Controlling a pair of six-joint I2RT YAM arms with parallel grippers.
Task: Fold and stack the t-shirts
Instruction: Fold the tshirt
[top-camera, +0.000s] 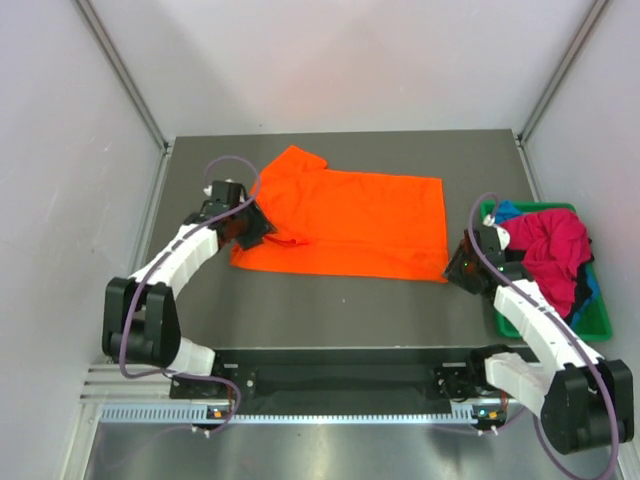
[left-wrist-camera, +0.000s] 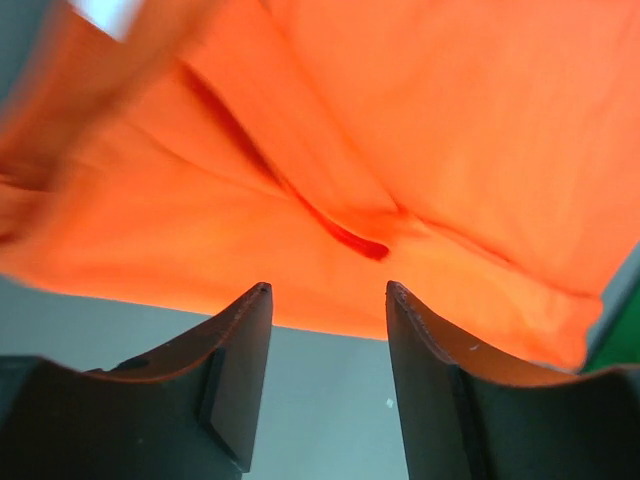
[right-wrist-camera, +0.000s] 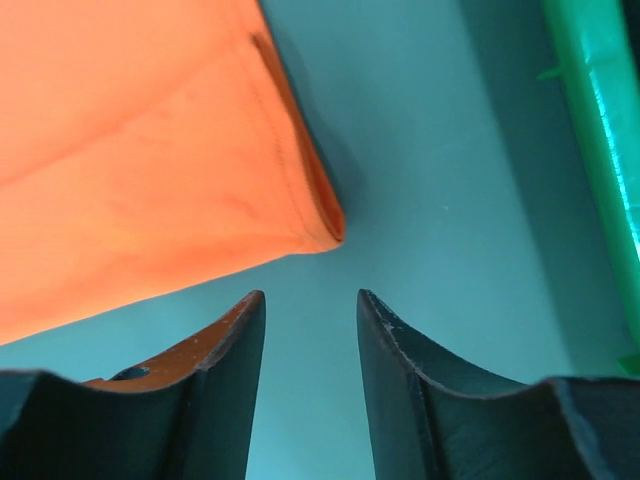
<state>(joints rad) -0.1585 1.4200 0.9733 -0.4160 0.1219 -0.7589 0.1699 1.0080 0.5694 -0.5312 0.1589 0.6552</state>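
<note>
From above, the orange t-shirt lies spread flat in the middle of the grey tabletop, one sleeve pointing toward the far left. The left fingers sit at the shirt's left edge, and the right fingers are at its near right corner. At the right side of the tabletop stands a green bin, holding the crumpled magenta-red t-shirt with the blue t-shirt showing at its far end. In the left wrist view, the left fingers are spread apart with only bare tabletop between them. The wrinkled orange cloth starts just past their tips, not pinched. In the right wrist view, the right fingers are likewise spread and hold nothing. The hemmed corner of the orange t-shirt lies just ahead of them, and the bin's green wall runs along the right.
</note>
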